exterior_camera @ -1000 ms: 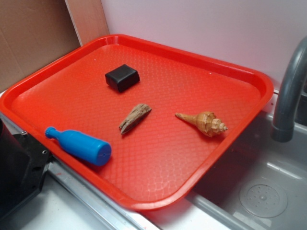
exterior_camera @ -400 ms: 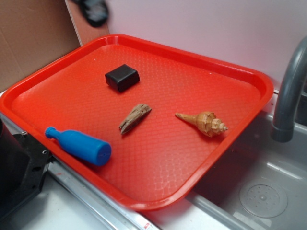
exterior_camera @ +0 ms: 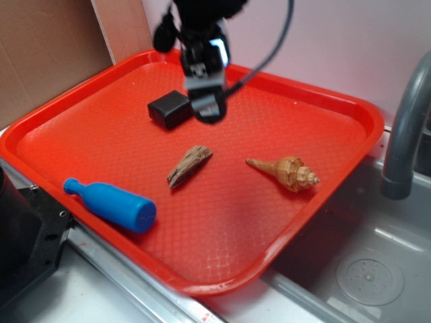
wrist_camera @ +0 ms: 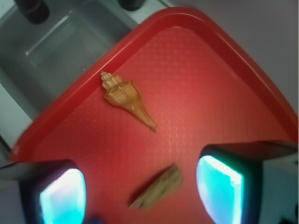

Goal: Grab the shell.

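Four things lie on the red tray (exterior_camera: 350,108): a black block (exterior_camera: 170,108), a piece of wood (exterior_camera: 188,165), a blue bottle (exterior_camera: 111,204) and the shell (exterior_camera: 286,172). The shell rests flat on the tray floor near the edge that borders the sink (exterior_camera: 370,269), its knobby spire toward that rim and its thin pointed tail toward the tray's middle. It touches nothing else; the wood lies well apart from it.

The hand (exterior_camera: 205,101) hangs above the far part of the tray, just beside the black block, with nothing in it. In the wrist view its two fingers (wrist_camera: 219,189) stand wide apart, released, and the shell (wrist_camera: 126,98) shows ahead of them and off to one side, while the wood (wrist_camera: 159,189) sits almost between them.

The step in hand appears to be the approach. To do it well, the hand should travel across the tray past the wood until the shell's ribbed body, not the tail, is centred between the fingers. Turning the wrist so the fingers close across the shell's width would likely give the surest grip, since the tail is thin and the spire bumpy. Descent should stop just clear of the tray floor, mindful of the nearby rim.
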`<state>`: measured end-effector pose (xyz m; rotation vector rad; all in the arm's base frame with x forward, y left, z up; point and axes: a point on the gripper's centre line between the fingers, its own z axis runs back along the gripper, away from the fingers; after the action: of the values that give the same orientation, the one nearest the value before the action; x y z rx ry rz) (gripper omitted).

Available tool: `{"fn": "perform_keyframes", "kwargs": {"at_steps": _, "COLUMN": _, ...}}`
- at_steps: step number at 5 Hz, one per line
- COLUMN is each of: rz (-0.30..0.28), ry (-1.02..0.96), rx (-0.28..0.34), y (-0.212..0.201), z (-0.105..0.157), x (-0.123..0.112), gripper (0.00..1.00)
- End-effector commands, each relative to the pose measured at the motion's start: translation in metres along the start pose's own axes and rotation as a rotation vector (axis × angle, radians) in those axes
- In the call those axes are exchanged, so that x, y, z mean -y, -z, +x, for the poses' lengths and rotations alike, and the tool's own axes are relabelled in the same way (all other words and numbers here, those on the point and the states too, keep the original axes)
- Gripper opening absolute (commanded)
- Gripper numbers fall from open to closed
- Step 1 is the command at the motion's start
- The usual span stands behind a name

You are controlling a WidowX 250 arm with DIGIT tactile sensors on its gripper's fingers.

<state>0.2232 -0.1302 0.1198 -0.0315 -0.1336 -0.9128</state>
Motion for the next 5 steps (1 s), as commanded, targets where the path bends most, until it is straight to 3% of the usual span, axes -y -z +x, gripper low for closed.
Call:
{"fn": "perform_keyframes", "kwargs": {"at_steps": 1, "rz": -0.058, "ry": 0.171, "rx": 0.044, "y": 0.0368, "z": 0.0099, "x": 0.0171, "gripper": 1.00}}
{"fn": "perform_keyframes", "kwargs": {"at_steps": 5, "rz": -0.057, "ry": 0.214, "rx": 0.033, "y": 0.0458, "z": 0.0113, "x": 0.0204, "gripper": 1.00}}
